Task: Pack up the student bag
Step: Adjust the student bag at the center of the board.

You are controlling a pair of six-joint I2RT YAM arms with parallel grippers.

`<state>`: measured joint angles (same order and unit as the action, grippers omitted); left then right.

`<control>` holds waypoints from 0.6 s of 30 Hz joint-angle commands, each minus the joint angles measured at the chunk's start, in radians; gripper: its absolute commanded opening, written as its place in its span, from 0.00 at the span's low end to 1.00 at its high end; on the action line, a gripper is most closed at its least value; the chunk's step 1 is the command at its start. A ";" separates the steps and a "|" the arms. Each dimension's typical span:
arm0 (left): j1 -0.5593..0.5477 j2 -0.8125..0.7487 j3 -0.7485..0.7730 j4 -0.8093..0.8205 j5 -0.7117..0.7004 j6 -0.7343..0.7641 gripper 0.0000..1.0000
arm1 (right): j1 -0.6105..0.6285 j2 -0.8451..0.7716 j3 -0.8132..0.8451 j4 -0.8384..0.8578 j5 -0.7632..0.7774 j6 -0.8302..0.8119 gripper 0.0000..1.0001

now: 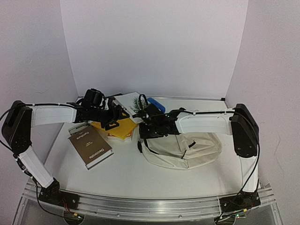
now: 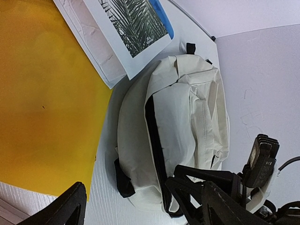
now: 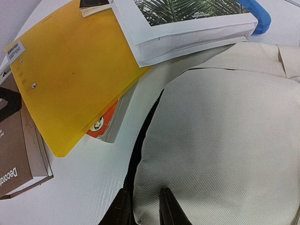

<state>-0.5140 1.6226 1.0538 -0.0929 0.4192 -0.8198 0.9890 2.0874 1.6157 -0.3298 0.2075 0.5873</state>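
Note:
The student bag [image 1: 197,145], cream fabric with a black zipper line, lies flat at the right of the table. It also shows in the left wrist view [image 2: 187,108] and the right wrist view [image 3: 225,140]. My right gripper [image 1: 142,133] is at the bag's left end. In the right wrist view it [image 3: 143,213] is pinched on the edge of the cream flap beside the zipper. My left gripper [image 1: 114,119] hovers open and empty over a yellow folder [image 1: 123,127], left of the bag, with its fingers wide apart [image 2: 145,211].
A brown "Decorate" book [image 1: 90,146] lies front left. The yellow folder [image 3: 70,79] lies on an orange-covered book [image 3: 101,124]. A white book with a palm picture [image 1: 129,102] and a blue object [image 1: 158,104] lie behind. White walls close the back and sides.

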 commanded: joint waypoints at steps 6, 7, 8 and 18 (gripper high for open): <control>-0.002 -0.003 -0.013 0.052 0.021 -0.001 0.85 | 0.007 0.035 0.036 0.006 -0.030 -0.004 0.29; -0.002 -0.003 -0.015 0.053 0.023 -0.001 0.85 | 0.007 0.039 0.036 0.006 -0.031 -0.005 0.29; -0.002 -0.004 -0.015 0.053 0.024 -0.002 0.85 | 0.007 0.043 0.036 0.006 -0.028 -0.004 0.29; -0.007 0.019 -0.004 0.074 0.060 -0.001 0.84 | 0.007 0.012 0.031 0.009 0.012 0.008 0.04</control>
<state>-0.5144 1.6242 1.0382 -0.0732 0.4448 -0.8197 0.9890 2.1227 1.6176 -0.3300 0.1929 0.5898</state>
